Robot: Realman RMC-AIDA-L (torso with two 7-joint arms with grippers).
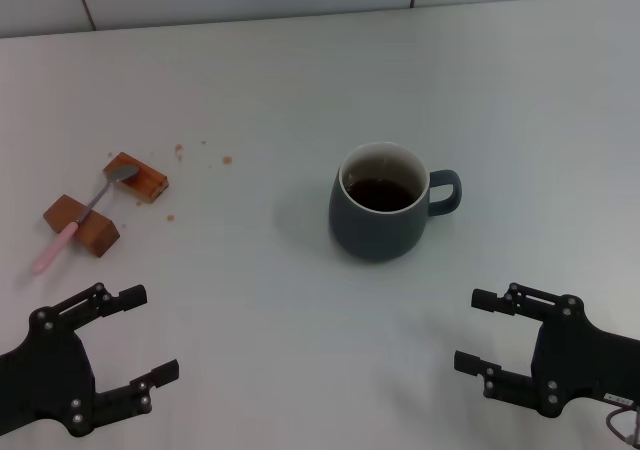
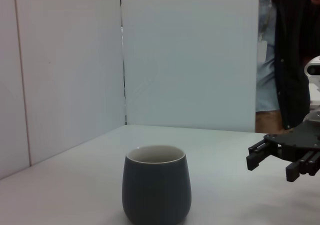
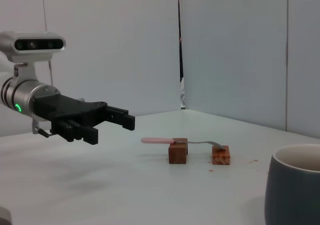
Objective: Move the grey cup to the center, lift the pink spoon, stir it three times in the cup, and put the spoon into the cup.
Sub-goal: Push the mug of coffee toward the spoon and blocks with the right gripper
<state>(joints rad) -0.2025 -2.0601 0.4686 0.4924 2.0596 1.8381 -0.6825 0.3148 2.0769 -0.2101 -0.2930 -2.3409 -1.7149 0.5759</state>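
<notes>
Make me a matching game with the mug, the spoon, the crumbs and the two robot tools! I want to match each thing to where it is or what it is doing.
Things:
1. grey cup
2. pink spoon
3. crumbs
4. left tool and right tool

Places or states:
A. lying across two brown blocks
B. open and holding nothing, at the near edge
C. standing near the middle of the table, dark liquid inside
D. scattered on the table just past the blocks

Pairs: 1-C, 2-A, 3-D, 4-B
</notes>
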